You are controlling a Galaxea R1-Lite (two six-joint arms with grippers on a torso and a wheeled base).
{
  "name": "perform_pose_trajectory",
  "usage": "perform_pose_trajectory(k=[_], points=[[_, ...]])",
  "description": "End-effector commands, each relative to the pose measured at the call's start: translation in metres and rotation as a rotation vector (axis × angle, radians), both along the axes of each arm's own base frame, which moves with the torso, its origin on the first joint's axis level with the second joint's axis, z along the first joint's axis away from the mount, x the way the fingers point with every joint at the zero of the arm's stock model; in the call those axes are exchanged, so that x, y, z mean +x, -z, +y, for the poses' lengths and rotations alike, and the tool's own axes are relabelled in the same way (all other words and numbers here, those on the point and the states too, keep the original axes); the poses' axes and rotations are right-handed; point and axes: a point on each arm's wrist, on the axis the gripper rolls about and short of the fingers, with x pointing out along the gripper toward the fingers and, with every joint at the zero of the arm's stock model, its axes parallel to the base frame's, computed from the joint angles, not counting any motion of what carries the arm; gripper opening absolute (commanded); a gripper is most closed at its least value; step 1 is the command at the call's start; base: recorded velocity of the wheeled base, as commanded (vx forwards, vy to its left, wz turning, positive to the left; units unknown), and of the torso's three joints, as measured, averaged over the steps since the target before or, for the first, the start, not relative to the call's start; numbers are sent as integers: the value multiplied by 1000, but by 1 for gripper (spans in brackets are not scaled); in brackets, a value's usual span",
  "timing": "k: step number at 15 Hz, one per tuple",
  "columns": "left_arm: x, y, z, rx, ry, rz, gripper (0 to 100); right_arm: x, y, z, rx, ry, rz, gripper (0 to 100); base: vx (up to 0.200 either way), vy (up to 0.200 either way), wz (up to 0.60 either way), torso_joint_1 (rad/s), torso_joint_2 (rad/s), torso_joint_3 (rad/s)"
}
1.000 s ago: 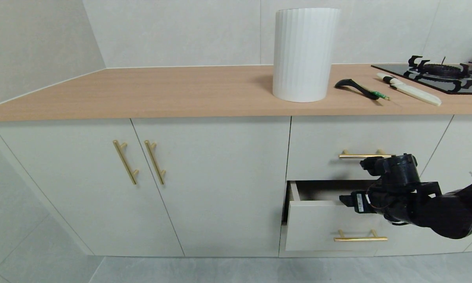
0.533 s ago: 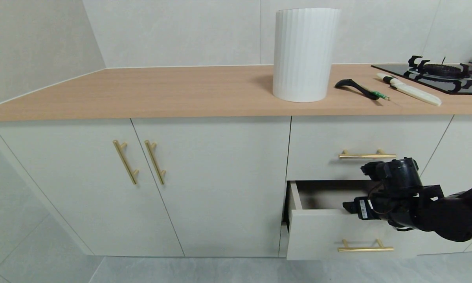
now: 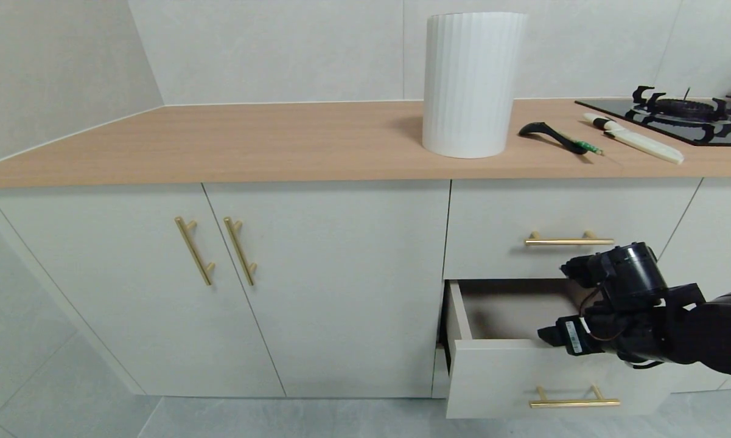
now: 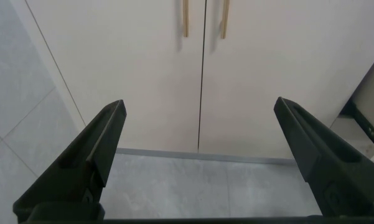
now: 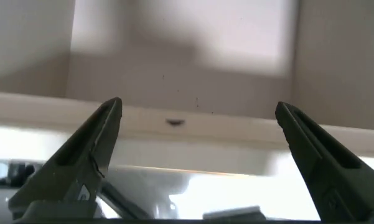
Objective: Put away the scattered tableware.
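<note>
**Drawer open at lower right, spoon and knife waiting on the counter**

The tableware lies at the upper right of the head view: a black spoon (image 3: 554, 137) with a green handle end, and just beside it toward the stove (image 3: 685, 115) a pale knife (image 3: 636, 141). Both rest flat on the wooden counter (image 3: 249, 140), to the right of a tall white ribbed tub (image 3: 472, 85). They lie near each other but do not touch.

At the lower right, the lower drawer (image 3: 505, 371) stands pulled partway out, and the part of its inside that shows holds nothing. The right gripper (image 3: 551, 334) sits at the top edge of the drawer front. Its fingers are spread wide and clasp nothing. The left gripper (image 4: 200, 102) hangs low before the cabinet doors, released, with nothing between its fingers.

Both pieces look light and stiff, so weight should be no trouble. The difficulty is likely that they lie thin and flat on a hard surface. The spoon's rounded bowl would probably slip, so a pinch across the middle of the narrow handle seems safest. The knife is best taken by its handle, at the end toward the stove, well away from the long pale blade. The fingers should close straight down on either side of it.
</note>
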Motion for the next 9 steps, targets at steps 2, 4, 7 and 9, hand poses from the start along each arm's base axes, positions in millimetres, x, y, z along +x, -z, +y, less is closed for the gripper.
perform_pose_trajectory(k=[2,4,7,9], points=[[0,0,0,-1,-1,1,100,-13,-11,1,-9,-17,31,100,0,0,0,0,0,0],[0,0,0,-1,-1,1,100,-16,-8,2,-11,-23,50,100,0,0,0,0,0,0],[0,0,0,-1,-1,1,100,-31,0,0,-18,-29,86,100,0,0,0,0,0,0],[0,0,0,-1,-1,1,100,-49,1,-1,-3,-26,100,100,0,0,0,0,0,0]])
